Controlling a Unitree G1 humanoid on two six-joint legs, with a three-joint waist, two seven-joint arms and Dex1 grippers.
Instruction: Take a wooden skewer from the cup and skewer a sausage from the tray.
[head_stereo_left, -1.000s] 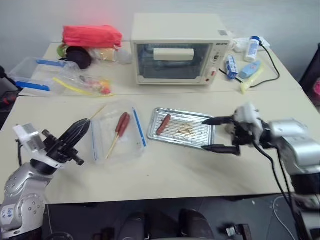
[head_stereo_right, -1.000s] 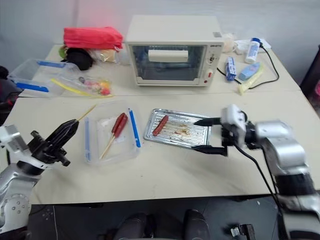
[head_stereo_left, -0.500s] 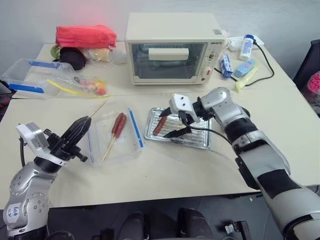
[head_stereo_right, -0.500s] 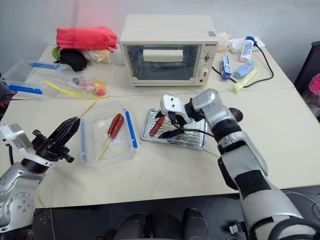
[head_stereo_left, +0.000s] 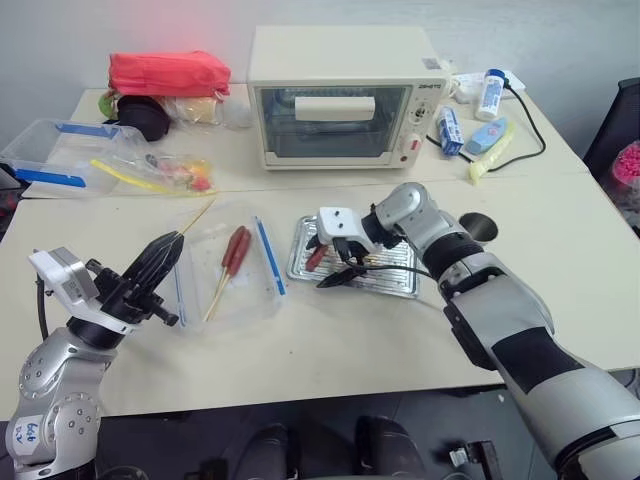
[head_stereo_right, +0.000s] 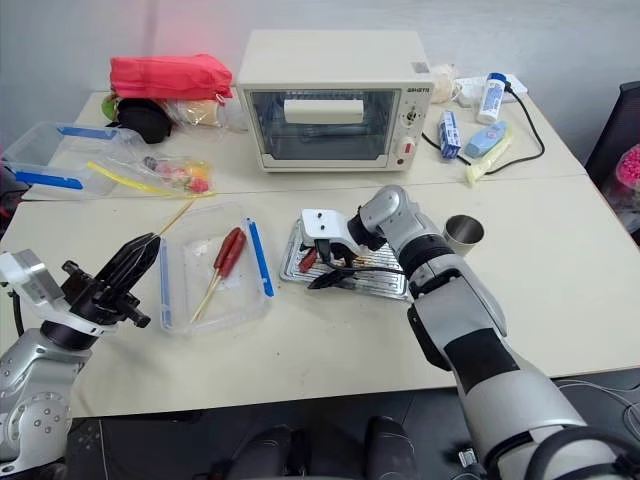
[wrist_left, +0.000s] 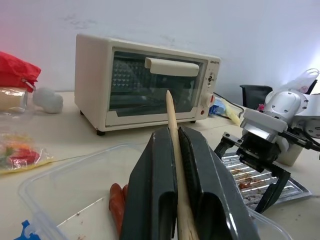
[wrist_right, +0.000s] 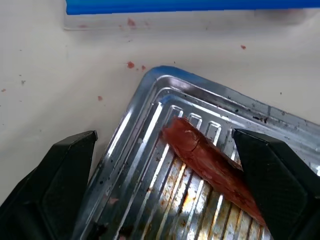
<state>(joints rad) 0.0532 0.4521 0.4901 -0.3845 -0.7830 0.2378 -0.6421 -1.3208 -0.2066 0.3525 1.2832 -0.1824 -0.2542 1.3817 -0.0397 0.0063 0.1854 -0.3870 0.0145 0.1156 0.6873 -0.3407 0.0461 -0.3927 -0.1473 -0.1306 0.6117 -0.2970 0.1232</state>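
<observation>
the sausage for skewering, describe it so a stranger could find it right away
In front of the white toaster oven lies a silver tray. The sausage lies at its left end, bare and reddish-brown, unlike those in the clear container, which are already on sticks.

Your robot's arms are silver-grey metal shells with black bands at the joints. Right gripper (head_stereo_left: 335, 262): two black tapered fingers under a white boxy wrist block, with a thin black cable along the forearm. Left gripper (head_stereo_left: 160, 256): chunky black fingers and a white camera block at the wrist. You can see a black cable looping beside it and a white sticker with blue handwriting lower on that arm.
</observation>
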